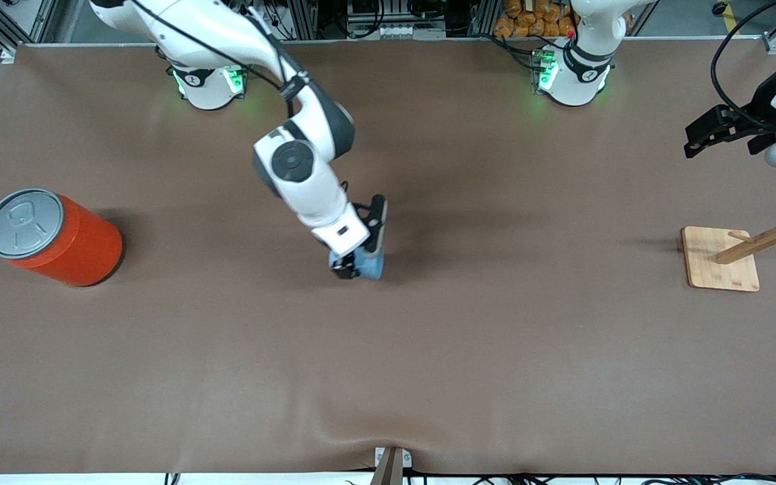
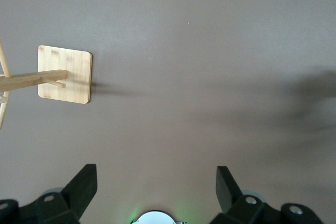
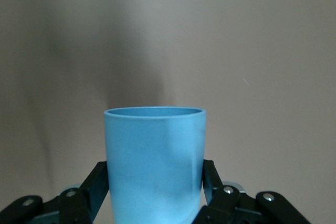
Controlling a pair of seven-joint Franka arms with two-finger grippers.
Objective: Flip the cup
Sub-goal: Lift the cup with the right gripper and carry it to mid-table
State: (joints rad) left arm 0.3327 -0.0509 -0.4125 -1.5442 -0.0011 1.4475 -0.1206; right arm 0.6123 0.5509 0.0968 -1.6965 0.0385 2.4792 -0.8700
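The light-blue cup (image 1: 372, 267) is at the middle of the table, held up clear of the brown surface. My right gripper (image 1: 361, 260) is shut on the cup, one finger on each side of its wall. In the right wrist view the cup (image 3: 155, 161) fills the space between the fingers (image 3: 97, 187), its round rim pointing away from the wrist. My left gripper (image 1: 696, 140) is open and empty, up in the air over the left arm's end of the table; it also shows in the left wrist view (image 2: 156, 182).
A large orange-red can (image 1: 58, 239) with a grey lid lies at the right arm's end. A wooden rack with pegs on a square base (image 1: 721, 259) stands at the left arm's end, below my left gripper; the base also shows in the left wrist view (image 2: 65, 74).
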